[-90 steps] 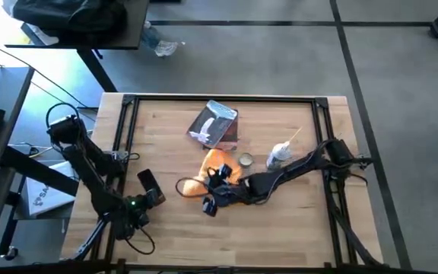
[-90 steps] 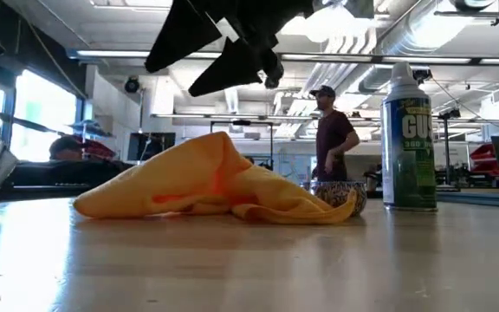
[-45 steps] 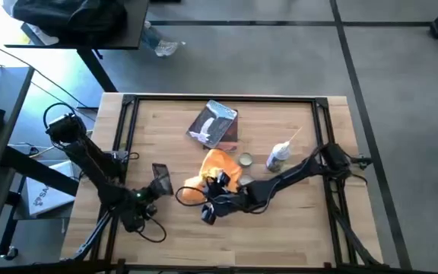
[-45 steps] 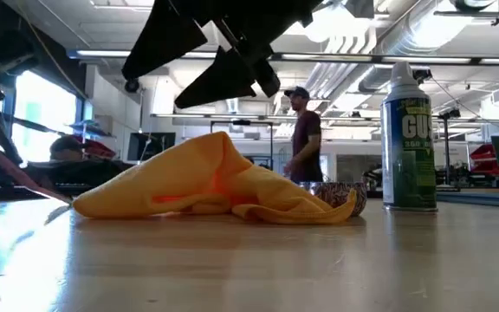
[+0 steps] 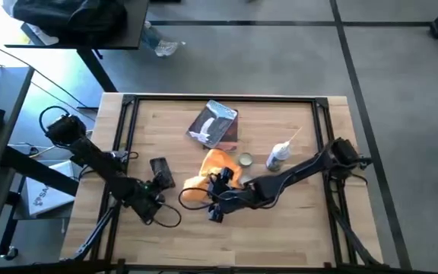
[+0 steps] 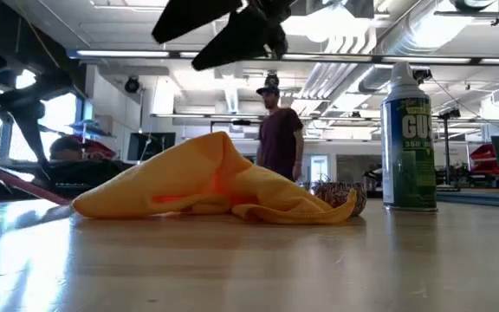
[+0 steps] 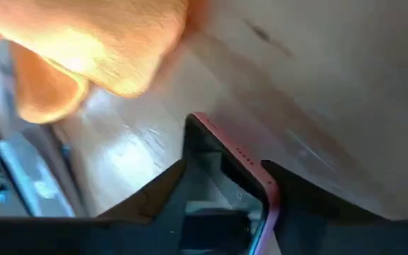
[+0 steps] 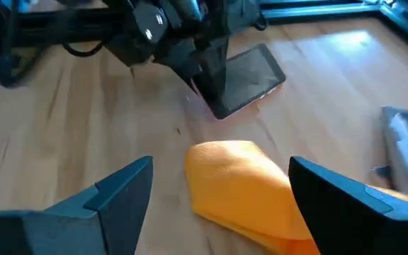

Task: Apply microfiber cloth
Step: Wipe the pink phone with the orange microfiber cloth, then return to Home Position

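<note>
At centre frame of the high view, the right pincer (image 5: 217, 199) hovers spread over the microfiber cloth (image 5: 213, 173) while the left pincer (image 5: 160, 173) grips a phone (image 8: 241, 79), risking collision.

Microfiber cloth (image 5: 213, 173) lies heaped near the middle of the worktop (image 5: 280, 236). Behind it lies the packet (image 5: 214, 123); just to its right sits a small bowl (image 5: 245, 160), then the spray can (image 5: 277, 156) standing upright farther right. Right hand (image 5: 217, 199) hangs above the cloth's near edge, fingers spread. Left of the cloth, left hand (image 5: 160, 176) grips a phone (image 5: 159, 167) against the worktop.
</note>
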